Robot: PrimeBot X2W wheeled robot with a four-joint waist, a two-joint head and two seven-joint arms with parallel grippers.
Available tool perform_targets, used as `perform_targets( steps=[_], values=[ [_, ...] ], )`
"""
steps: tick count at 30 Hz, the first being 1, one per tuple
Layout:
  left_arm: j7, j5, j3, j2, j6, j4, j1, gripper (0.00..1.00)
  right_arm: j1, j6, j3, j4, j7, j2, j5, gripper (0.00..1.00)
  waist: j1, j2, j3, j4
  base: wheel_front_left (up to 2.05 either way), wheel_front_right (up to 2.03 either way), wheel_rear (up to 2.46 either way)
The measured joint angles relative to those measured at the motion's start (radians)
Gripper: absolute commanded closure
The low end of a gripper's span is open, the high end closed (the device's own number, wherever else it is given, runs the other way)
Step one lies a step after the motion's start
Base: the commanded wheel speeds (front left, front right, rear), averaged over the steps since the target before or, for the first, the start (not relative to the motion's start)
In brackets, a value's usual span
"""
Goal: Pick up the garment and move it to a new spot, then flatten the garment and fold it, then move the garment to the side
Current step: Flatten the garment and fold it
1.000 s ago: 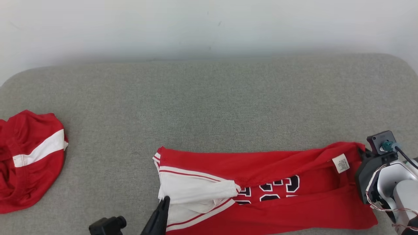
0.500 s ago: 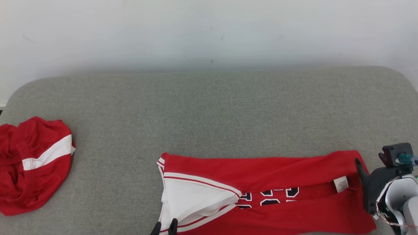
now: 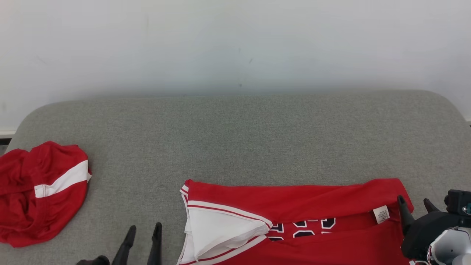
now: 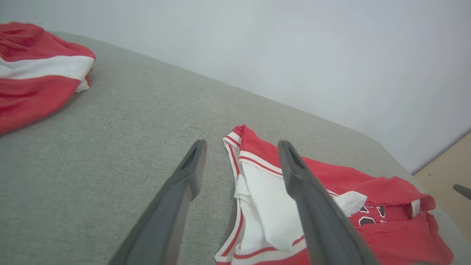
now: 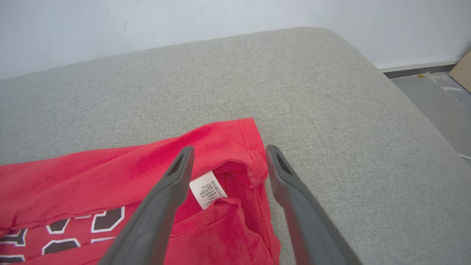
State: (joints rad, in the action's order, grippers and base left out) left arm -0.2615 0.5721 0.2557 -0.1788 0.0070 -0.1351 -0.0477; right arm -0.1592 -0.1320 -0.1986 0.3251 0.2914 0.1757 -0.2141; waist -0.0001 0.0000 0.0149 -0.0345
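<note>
Both are spread wide, holding nothing: left hand (image 3: 145, 227) sits just beside the folded red jersey with white trim (image 3: 294, 195), right hand (image 3: 413, 200) by its white tag (image 3: 381, 214), on the grey padded cushion (image 3: 235, 140).

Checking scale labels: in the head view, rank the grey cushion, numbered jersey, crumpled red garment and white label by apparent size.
1. grey cushion
2. numbered jersey, partly out of frame
3. crumpled red garment
4. white label

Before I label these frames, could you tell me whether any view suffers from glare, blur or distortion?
Head view: soft light, no glare, red jersey sharp. Left wrist view: wide-angle stretch, left gripper's fingers blurred near the lens. Right wrist view: care label in focus.
</note>
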Motion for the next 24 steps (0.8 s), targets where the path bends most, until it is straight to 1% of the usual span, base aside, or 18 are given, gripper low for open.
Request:
perform_targets(
  steps=[3, 6, 7, 11, 16, 19, 24],
  values=[
    [0.000, -0.077, -0.069, 0.023, -0.021, 0.025, 0.001, 0.00, 0.002, 0.000, -0.033, 0.004, -0.001, -0.020, -0.005, 0.00, 0.0000, 0.0000, -0.001, -0.005, 0.00, 0.00, 0.00],
    [0.000, -0.130, -0.134, 0.048, -0.044, 0.028, 0.010, 0.00, -0.001, 0.000, -0.056, 0.018, -0.006, -0.037, -0.007, 0.00, 0.0000, 0.0000, -0.006, -0.009, 0.00, 0.00, 0.00],
    [0.000, -0.130, -0.134, 0.048, -0.044, 0.028, 0.010, 0.00, -0.001, 0.000, -0.056, 0.018, -0.006, -0.037, -0.007, 0.00, 0.0000, 0.0000, -0.006, -0.009, 0.00, 0.00, 0.00],
    [0.000, -0.183, -0.209, 0.075, -0.073, 0.027, 0.040, 0.00, -0.025, 0.000, -0.076, 0.038, -0.014, -0.050, -0.006, 0.00, 0.0001, 0.0000, -0.021, -0.010, 0.00, 0.00, 0.00],
    [-0.002, -0.231, -0.298, 0.094, -0.104, 0.035, 0.074, 0.00, -0.068, 0.000, -0.086, 0.057, -0.033, -0.045, 0.037, 0.00, 0.0002, 0.0000, -0.063, -0.008, 0.00, 0.00, 0.00],
    [-0.002, -0.251, -0.326, 0.103, -0.114, 0.035, 0.086, 0.00, -0.095, 0.000, -0.116, 0.074, -0.037, -0.048, 0.046, 0.00, 0.0002, 0.0001, -0.093, -0.007, 0.00, 0.00, 0.00],
    [-0.002, -0.275, -0.333, 0.117, -0.123, 0.048, 0.088, 0.00, -0.113, 0.000, -0.151, 0.106, -0.034, -0.061, 0.071, 0.00, 0.0003, 0.0002, -0.138, -0.005, 0.00, 0.00, 0.00]
  ],
)
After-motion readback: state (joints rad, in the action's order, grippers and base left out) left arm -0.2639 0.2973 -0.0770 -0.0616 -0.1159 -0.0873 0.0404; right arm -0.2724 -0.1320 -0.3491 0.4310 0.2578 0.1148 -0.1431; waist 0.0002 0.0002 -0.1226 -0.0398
